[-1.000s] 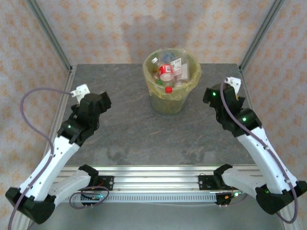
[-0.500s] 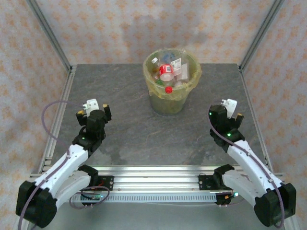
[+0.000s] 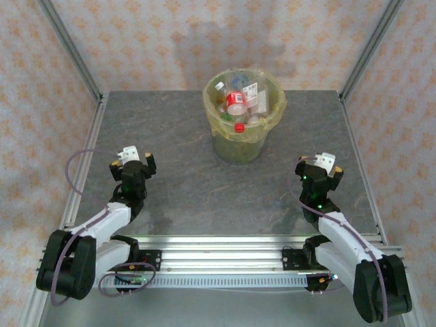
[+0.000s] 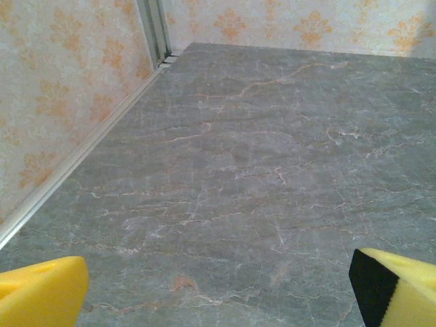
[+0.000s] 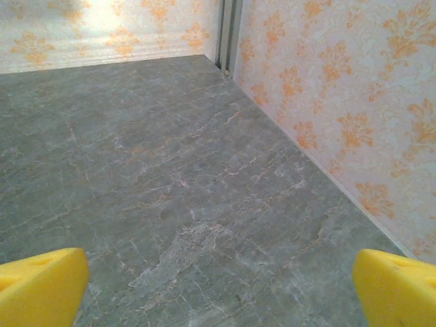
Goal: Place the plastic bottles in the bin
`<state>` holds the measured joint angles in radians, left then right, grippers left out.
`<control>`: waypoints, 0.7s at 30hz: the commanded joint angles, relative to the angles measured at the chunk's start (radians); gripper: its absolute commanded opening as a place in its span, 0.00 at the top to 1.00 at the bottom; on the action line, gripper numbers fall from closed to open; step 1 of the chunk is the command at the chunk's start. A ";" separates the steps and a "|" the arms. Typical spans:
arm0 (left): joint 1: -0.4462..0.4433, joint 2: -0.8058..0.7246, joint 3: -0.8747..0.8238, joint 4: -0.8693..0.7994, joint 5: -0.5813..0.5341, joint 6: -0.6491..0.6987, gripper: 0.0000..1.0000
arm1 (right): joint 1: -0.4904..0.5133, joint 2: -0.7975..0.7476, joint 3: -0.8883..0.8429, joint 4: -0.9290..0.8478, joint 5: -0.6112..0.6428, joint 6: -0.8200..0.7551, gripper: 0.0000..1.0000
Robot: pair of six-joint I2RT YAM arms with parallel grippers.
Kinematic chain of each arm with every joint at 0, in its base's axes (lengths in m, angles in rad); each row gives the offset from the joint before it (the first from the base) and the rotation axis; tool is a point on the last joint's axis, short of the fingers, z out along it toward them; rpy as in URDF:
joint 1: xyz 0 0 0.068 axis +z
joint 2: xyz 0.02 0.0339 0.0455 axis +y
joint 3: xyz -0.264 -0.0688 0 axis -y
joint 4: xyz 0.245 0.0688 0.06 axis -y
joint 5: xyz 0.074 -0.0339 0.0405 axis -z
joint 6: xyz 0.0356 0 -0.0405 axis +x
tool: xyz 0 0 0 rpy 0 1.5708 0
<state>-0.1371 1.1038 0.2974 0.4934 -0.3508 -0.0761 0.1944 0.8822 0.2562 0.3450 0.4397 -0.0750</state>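
sitting toward the back middle of the grey table [image 3: 184, 184], the bin [image 3: 238, 146] has the plastic bottles [image 3: 236, 102] piled up inside it. left gripper [image 4: 218, 293] and right gripper [image 5: 218, 289] both hang raised over the left and right sides of the table, well apart from the bin, jaws spread wide, holding nothing.

Plastic bottles [image 3: 236, 103] heaped inside upright yellow-green bin [image 3: 238, 146].
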 commanded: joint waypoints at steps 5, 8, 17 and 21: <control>0.019 0.139 0.010 0.219 0.088 0.059 0.00 | -0.040 0.155 -0.046 0.290 -0.144 0.002 0.01; 0.019 0.183 0.035 0.231 0.121 0.097 0.00 | -0.043 0.247 -0.035 0.373 -0.170 -0.014 0.01; 0.062 0.386 0.107 0.282 0.218 0.106 0.00 | -0.110 0.450 0.025 0.516 -0.338 -0.019 0.01; 0.082 0.395 0.125 0.263 0.237 0.088 0.00 | -0.136 0.586 0.027 0.633 -0.376 0.003 0.01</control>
<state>-0.0727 1.5028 0.3908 0.7494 -0.1436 0.0086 0.0708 1.4025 0.2630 0.8581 0.1314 -0.0975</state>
